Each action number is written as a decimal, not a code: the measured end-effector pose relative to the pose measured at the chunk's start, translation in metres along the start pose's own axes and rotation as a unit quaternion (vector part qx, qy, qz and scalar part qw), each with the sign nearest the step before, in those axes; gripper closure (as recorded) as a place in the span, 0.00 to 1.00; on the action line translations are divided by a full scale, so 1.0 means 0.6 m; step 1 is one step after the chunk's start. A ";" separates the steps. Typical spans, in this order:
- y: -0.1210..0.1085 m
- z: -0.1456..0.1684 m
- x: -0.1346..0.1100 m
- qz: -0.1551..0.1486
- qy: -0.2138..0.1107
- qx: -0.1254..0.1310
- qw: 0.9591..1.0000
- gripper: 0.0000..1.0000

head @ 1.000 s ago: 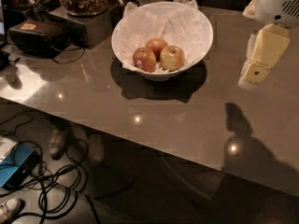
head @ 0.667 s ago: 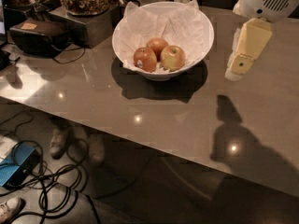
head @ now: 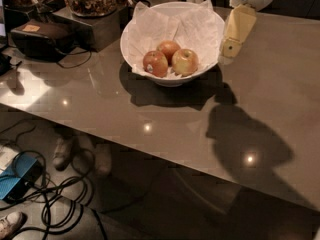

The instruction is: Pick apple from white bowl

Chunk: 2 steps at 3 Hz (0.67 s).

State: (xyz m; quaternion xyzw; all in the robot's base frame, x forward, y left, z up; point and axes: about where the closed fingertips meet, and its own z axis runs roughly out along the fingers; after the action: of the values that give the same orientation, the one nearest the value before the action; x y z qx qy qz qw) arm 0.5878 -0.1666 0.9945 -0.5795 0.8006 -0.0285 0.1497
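The one camera stands high and looks steeply down on the table (head: 100,99), fairly near; bowl (head: 172,80) at top centre, gripper (head: 229,50) just right of it.

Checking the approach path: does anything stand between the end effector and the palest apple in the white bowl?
Only the large white paper-lined bowl's right wall: the cream end effector hangs just outside it. The pale yellow-green apple lies nearest that side, uncovered from above; the redder stickered apple and the orange-red apple sit beyond it.
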 end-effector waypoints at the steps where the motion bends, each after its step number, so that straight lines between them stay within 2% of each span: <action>1: -0.014 -0.001 -0.013 -0.001 -0.013 0.016 1.000 0.00; 2: -0.031 0.012 -0.035 -0.008 -0.027 0.016 0.999 0.00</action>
State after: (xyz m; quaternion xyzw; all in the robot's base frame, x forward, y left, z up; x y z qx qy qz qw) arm 0.6128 -0.1518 0.9959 -0.5836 0.7914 -0.0268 0.1800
